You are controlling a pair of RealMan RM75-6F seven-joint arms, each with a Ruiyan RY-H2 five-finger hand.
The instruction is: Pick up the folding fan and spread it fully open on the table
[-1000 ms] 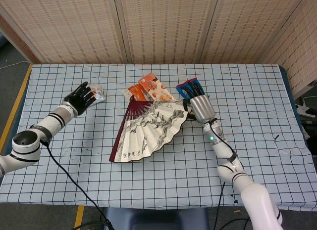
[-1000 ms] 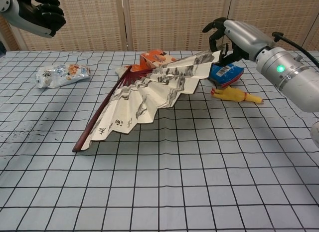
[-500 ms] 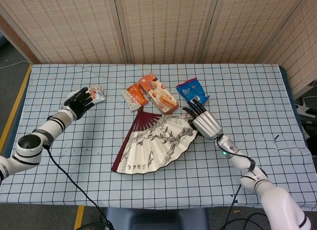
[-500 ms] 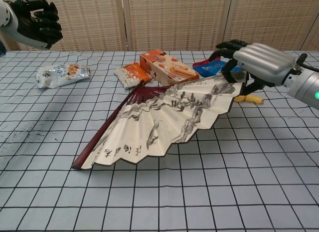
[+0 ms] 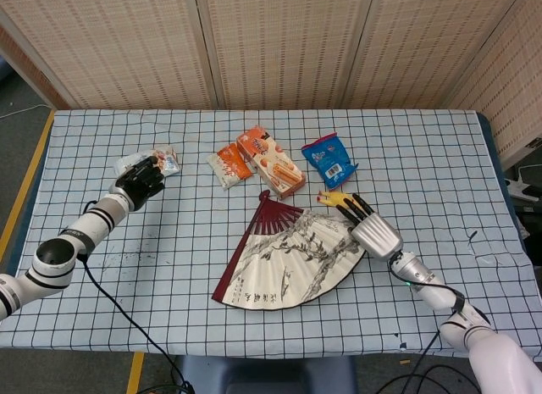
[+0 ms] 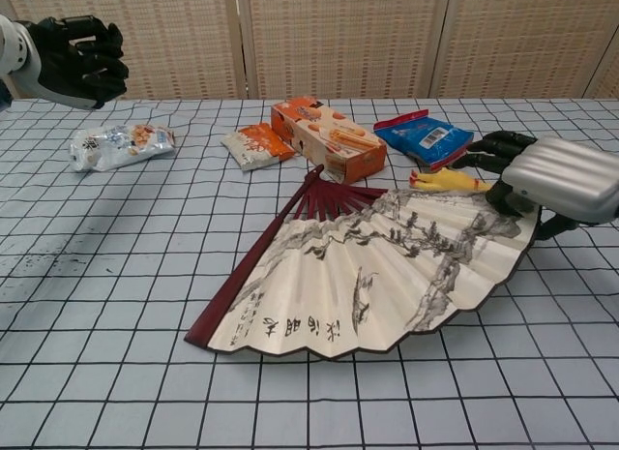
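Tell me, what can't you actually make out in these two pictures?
- Whether the right hand still touches the folding fan: its fingers are spread, but the hand hides part of the fan's edge.
- The yellow rubber chicken: partly behind the fan's edge in chest view, mostly covered by the right hand in head view.
- Left hand: curled in; the left edge cuts off its arm in chest view.
- Print on the snack packets: too small to read.
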